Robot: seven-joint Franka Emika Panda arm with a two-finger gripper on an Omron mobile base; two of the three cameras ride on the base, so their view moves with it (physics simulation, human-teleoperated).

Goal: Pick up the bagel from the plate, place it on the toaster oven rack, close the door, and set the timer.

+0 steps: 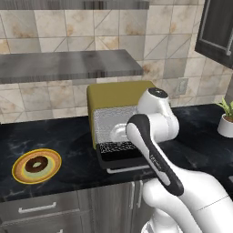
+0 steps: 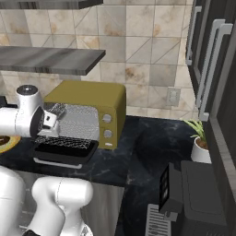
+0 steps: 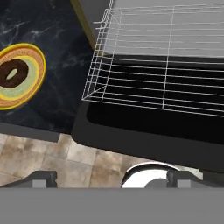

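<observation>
In the left base view, you see the bagel (image 1: 36,164) lying flat in the middle of the plate (image 1: 18,176), which rests on the dark counter (image 1: 73,136) well to the left of the toaster oven (image 1: 119,93). The door (image 1: 122,159) is dropped open toward you, and the rack (image 1: 113,123) sits across the cavity, so the oven appears ready to receive the bagel. The arm's elbow and wrist cover the right part of the cavity, and the claw itself is hidden behind them.

In the right base view, the oven stands side-on, with its two knobs (image 2: 107,126) on the front panel at the right of the cavity; judge one of these to be the timer, though no markings are legible. The door (image 2: 64,152) lies flat in front. The plate (image 2: 5,144) is cut off at the left edge, so only part of the bagel can be made out there. The wrist blocks the left of the cavity.

In the hand view, the claw (image 3: 111,178) hangs above the open door (image 3: 144,131) with its two tips spread wide apart and nothing between them. The rack (image 3: 153,74) juts out over the door. The bagel (image 3: 13,73) sits on the plate (image 3: 35,87) at the left, well apart from the claw, so the pick-up is not yet begun. The plate's left side is cropped.
</observation>
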